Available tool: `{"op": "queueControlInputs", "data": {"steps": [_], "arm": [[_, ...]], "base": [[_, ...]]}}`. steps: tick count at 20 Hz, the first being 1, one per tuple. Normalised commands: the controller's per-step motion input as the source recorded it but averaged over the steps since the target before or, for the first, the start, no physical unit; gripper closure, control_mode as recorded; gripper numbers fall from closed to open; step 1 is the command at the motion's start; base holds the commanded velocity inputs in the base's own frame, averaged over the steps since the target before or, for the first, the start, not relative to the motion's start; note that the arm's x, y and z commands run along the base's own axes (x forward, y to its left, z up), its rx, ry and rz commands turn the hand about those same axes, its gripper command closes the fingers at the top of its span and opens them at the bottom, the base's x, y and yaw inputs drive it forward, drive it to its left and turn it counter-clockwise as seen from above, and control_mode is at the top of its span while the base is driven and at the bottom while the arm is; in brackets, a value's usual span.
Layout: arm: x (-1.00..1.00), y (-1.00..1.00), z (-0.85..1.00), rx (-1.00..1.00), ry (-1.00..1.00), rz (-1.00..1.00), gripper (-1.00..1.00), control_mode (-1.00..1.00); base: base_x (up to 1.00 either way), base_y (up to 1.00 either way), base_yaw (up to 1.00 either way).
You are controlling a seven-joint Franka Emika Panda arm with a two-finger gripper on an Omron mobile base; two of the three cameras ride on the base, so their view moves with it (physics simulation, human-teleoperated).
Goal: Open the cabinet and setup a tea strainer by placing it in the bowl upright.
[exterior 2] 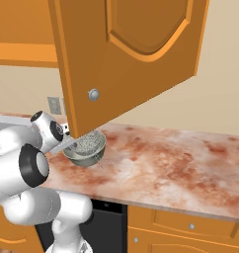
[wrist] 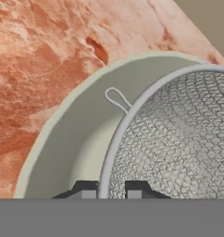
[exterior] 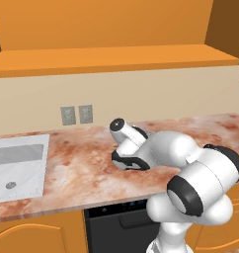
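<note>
The pale grey-green bowl [exterior 2: 83, 157] stands on the marble counter under the open cabinet door [exterior 2: 136, 54]. The tea strainer [exterior 2: 88, 144] sits in it mesh-down, its basket opening facing up. In the hand view the strainer's mesh [wrist: 178, 148] lies inside the bowl's rim [wrist: 63, 125], with a small wire loop on the strainer's edge. My gripper [wrist: 111, 190] reaches in from the bowl's left side and is shut on the strainer, whose metal rim runs down between the two fingertips. The cabinet interior [exterior: 106, 29] stands open above the counter.
The open door's lower corner, with its round knob [exterior 2: 93, 94], hangs just above the bowl. A white sink [exterior: 18, 168] lies at the counter's left and two wall outlets [exterior: 76, 114] sit behind it. The marble counter [exterior 2: 171, 158] stretches to the right of the bowl.
</note>
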Motion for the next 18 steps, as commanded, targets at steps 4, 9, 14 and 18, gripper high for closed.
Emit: {"op": "queueControlInputs", "data": {"steps": [4, 9, 14, 18], "arm": [[0.07, 0.0, -0.07, 0.0, 0.0, 0.0, 1.0, -1.0], [0.03, 0.0, 0.0, 0.0, 0.0, 0.0, 1.0, -1.0], [0.0, 0.0, 0.0, 0.0, 0.0, 0.0, 1.0, -1.0], [0.0, 0.0, 0.0, 0.0, 0.0, 0.0, 1.0, -1.0]], "base": [[0.0, 0.0, 0.0], [0.0, 0.0, 0.0], [0.0, 0.0, 0.0], [0.0, 0.0, 0.0]]}}
